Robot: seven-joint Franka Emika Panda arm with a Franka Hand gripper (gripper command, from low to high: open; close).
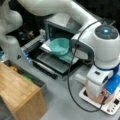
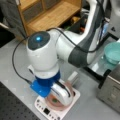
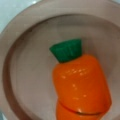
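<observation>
An orange toy carrot [image 3: 80, 82] with a green top [image 3: 67, 50] lies in a pink bowl [image 3: 25, 75], filling the wrist view. In both front views that pink bowl [image 2: 55, 107] [image 1: 101, 98] stands on a white portable hob [image 2: 43, 110] [image 1: 111, 107]. My gripper [image 2: 61, 94] [image 1: 96, 87] reaches straight down into the bowl, right over the carrot. Its fingertips are hidden by the hand and the bowl rim, and none show in the wrist view. A small green and orange patch of the carrot [image 2: 54, 101] shows beside the hand.
A teal bowl [image 1: 60, 46] [image 2: 113, 52] rests on the pulled-out tray of a toaster oven [image 1: 58, 27] behind the arm. A wooden shelf unit [image 1: 17, 92] [image 2: 50, 12] stands to one side. A black cable [image 1: 70, 82] loops from the arm over the grey table.
</observation>
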